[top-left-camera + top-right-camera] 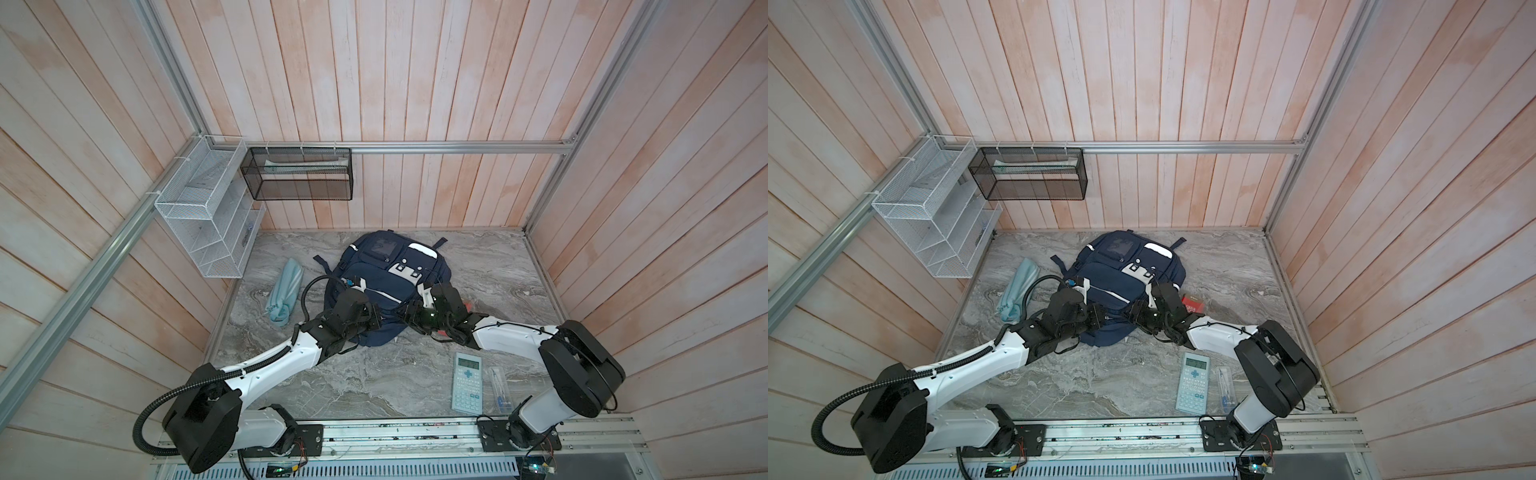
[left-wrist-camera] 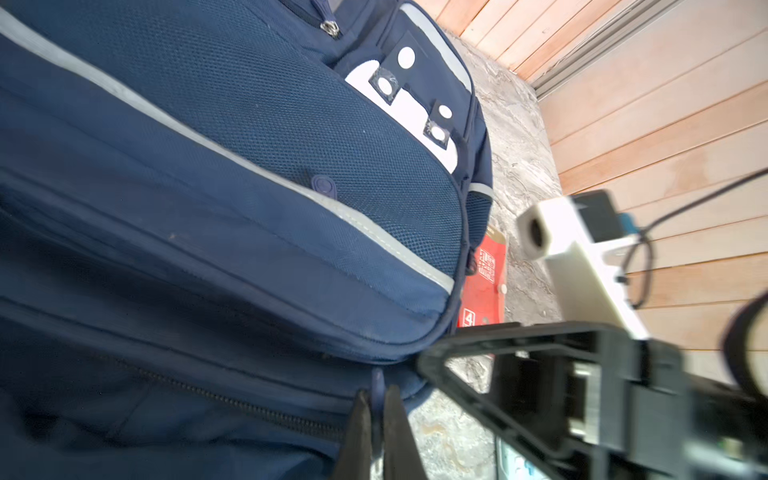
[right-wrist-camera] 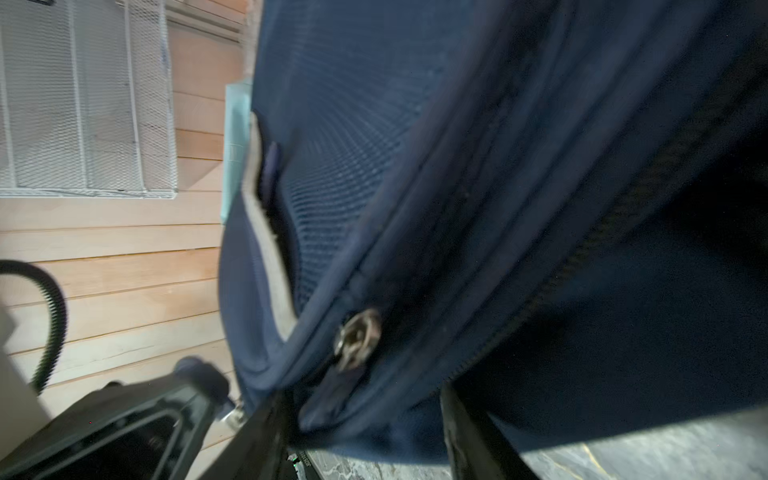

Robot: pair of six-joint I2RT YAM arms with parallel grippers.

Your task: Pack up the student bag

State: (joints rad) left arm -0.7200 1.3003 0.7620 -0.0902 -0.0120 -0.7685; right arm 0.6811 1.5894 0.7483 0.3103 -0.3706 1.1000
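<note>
The student bag (image 1: 374, 282) lies front-up on the marble table (image 1: 374, 382), in the middle of it toward 12 o'clock, its white buckled flap (image 1: 409, 270) at about 1 o'clock on the bag. The left gripper (image 2: 377, 392) reaches the bag's 6 o'clock end from 7 o'clock with its jaws pinched tight on a navy zipper tab (image 2: 377, 380) at the bag's edge — only the tab sits between them. The right gripper (image 3: 365, 392) comes in from 4 o'clock and its jaws stand well apart, straddling the bag's seam, where a metal zipper slider (image 3: 357, 338) and its navy pull sit between the fingers; the view is blurred, and I cannot tell whether either finger touches the fabric. A teal pouch (image 1: 286, 293) lies at the bag's 9 o'clock, near but apart from it, and a red box (image 1: 1194, 305) lies just beside the bag at 3 o'clock. At 5 o'clock from the bag, well apart, a pale-blue calculator (image 1: 467, 384) lies flat with a clear case (image 1: 500, 388) just beside it at its 3 o'clock. A white wire rack (image 1: 199, 220) and a black mesh basket (image 1: 299, 176) hang on the walls at 10 and 11 o'clock.
</note>
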